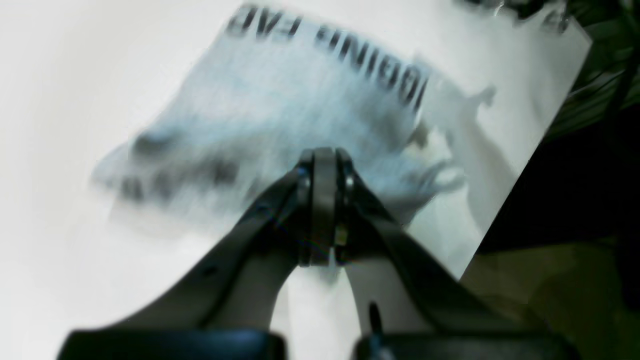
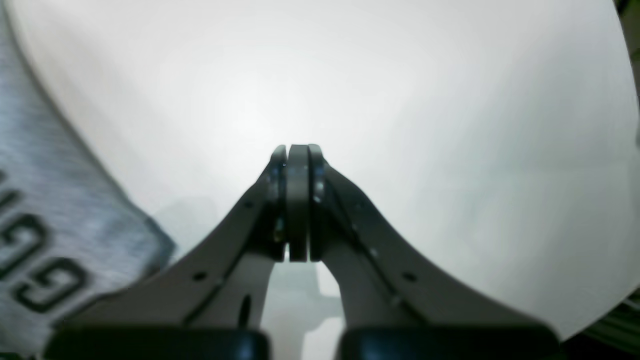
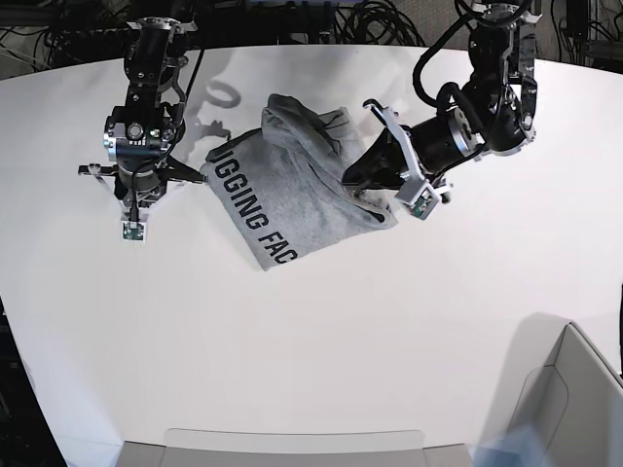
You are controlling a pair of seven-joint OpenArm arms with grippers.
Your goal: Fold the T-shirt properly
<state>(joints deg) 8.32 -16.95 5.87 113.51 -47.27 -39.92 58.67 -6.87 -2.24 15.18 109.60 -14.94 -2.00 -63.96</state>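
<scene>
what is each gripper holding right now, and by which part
Nothing visible: both are shut on themselves. The right gripper is over bare table beside the T-shirt; the left gripper is closed above the shirt.

Pretty clearly a robotics lab setup, not a home or shop. A big white table (image 3: 321, 331) is seen with two arms mounted over it, and bundles of black cables (image 3: 292, 24) are piled along the far edge. A grey bin (image 3: 569, 409) is parked at the near corner, and a shirt (image 3: 292, 185) is laid out as the test piece, with nothing domestic placed around it.
</scene>
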